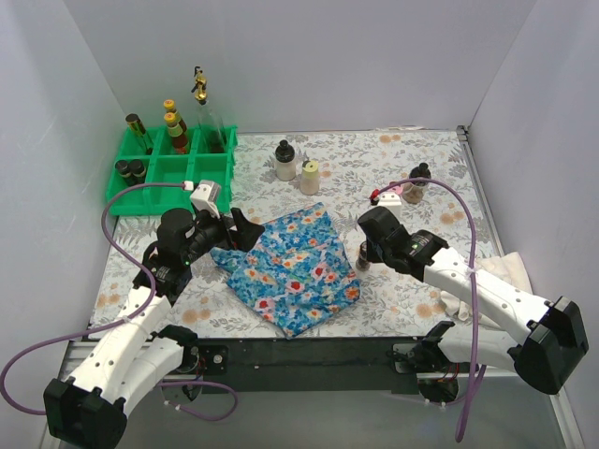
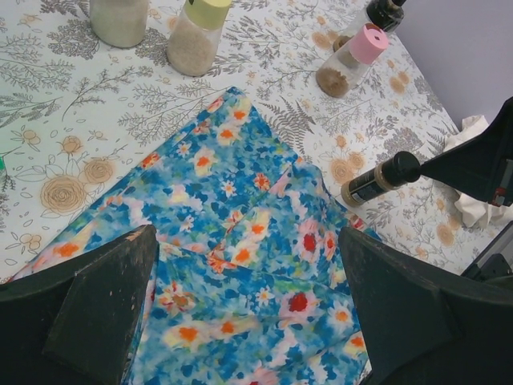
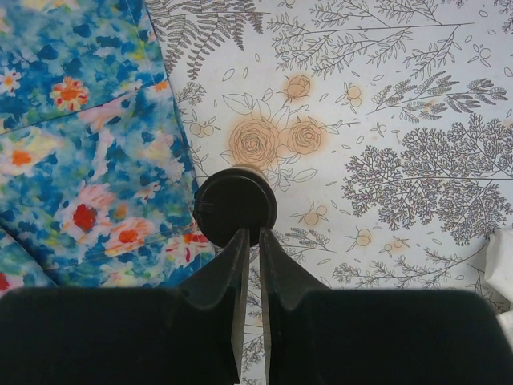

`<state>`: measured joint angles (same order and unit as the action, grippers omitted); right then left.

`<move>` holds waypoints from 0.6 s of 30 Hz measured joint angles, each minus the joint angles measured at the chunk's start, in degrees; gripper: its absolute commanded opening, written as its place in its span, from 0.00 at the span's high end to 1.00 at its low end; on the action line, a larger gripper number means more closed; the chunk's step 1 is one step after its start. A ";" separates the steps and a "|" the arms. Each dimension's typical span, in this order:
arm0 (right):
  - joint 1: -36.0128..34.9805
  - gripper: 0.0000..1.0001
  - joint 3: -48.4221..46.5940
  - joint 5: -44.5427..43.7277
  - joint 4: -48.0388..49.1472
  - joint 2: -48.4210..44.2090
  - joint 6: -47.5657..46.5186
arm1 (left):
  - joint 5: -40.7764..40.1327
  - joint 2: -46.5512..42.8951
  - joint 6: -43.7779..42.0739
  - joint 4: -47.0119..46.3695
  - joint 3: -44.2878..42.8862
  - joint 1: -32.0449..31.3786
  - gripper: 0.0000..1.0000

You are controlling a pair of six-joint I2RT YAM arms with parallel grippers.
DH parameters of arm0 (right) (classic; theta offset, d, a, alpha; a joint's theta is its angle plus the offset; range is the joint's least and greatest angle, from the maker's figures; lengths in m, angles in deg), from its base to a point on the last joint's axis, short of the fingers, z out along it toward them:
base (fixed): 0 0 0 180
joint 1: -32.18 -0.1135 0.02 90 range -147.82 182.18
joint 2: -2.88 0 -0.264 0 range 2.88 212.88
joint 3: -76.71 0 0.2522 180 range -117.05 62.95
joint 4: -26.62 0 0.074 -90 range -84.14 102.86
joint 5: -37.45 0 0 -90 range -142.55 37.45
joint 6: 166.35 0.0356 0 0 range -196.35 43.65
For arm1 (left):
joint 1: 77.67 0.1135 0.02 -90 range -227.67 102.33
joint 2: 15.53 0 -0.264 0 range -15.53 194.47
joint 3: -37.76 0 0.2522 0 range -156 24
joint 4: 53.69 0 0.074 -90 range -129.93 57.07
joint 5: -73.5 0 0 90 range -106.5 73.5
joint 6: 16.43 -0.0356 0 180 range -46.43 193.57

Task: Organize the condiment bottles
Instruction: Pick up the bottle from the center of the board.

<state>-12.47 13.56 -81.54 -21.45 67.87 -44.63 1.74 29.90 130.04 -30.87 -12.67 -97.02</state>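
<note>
Several condiment bottles stand in the green tray [image 1: 201, 173]: a tall clear gold-topped one [image 1: 202, 105], a yellow-capped sauce [image 1: 175, 129] and dark jars [image 1: 130, 169]. On the table stand a white black-capped bottle [image 1: 284, 161], a cream one [image 1: 310, 176], a pink-lidded shaker [image 2: 353, 60] and a dark jar [image 1: 417, 180]. A dark black-capped bottle [image 3: 235, 207] stands at the edge of the blue floral cloth [image 1: 295, 267]. My right gripper [image 3: 250, 234] is shut, its tips at that cap and nothing between them. My left gripper [image 2: 247, 241] is open above the cloth.
A crumpled white rag [image 1: 501, 273] lies at the right edge. Grey walls close in the left, back and right. Purple cables loop off both arms. The tray sits in the back left corner.
</note>
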 measured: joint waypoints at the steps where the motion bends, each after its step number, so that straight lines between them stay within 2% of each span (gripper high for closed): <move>1: 0.00 0.82 0.00 0.00 0.02 0.00 0.00 | -0.11 0.00 -0.04 -0.02 0.00 0.00 0.02; 18: 0.70 0.83 1.55 0.76 3.19 -0.33 0.79 | -1.31 0.00 -0.11 -0.07 0.44 0.00 0.02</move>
<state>-11.77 15.11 -80.78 -18.26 67.55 -43.84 0.42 29.90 129.93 -30.94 -12.23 -97.02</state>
